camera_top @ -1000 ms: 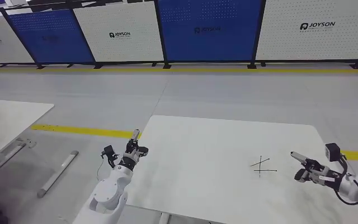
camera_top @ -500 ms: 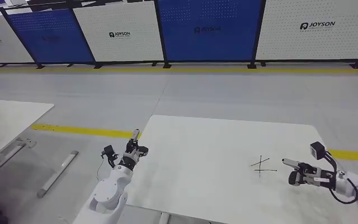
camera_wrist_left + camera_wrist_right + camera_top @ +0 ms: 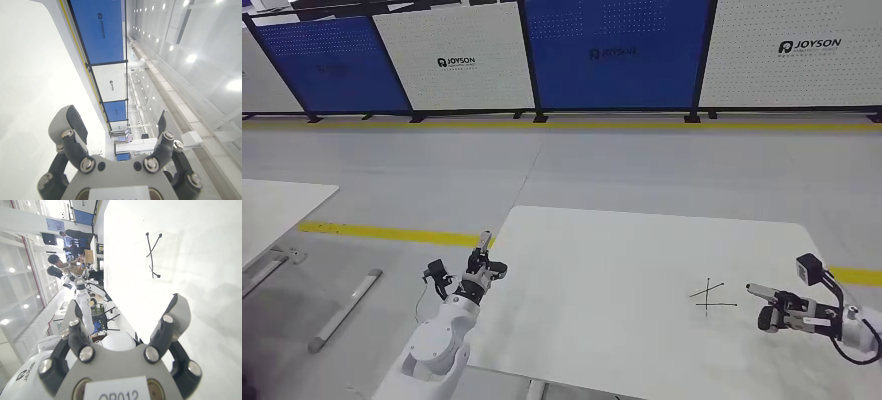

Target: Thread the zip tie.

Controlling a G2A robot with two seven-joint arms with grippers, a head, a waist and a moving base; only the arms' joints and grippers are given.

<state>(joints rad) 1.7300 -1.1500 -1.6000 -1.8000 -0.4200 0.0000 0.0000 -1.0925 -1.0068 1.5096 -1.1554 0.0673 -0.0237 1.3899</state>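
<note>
While scanning from the left edge of the white table [image 3: 602, 300], finding the left gripper [image 3: 482, 242] standing just beside that edge, tilting up toward the far wall. Showing its fingers [image 3: 75, 121] spread wide, gripping nothing. Crossing over to the right half now: spotting thin black zip ties [image 3: 712, 294] lying flat on the table, crossing one another in a loose bundle. Arriving at the right gripper [image 3: 756, 300], hanging well above the table just right of the zip ties, apart from them, aiming their way. Gaping wide too, with fingers [image 3: 177, 308] clasping nothing.
</note>
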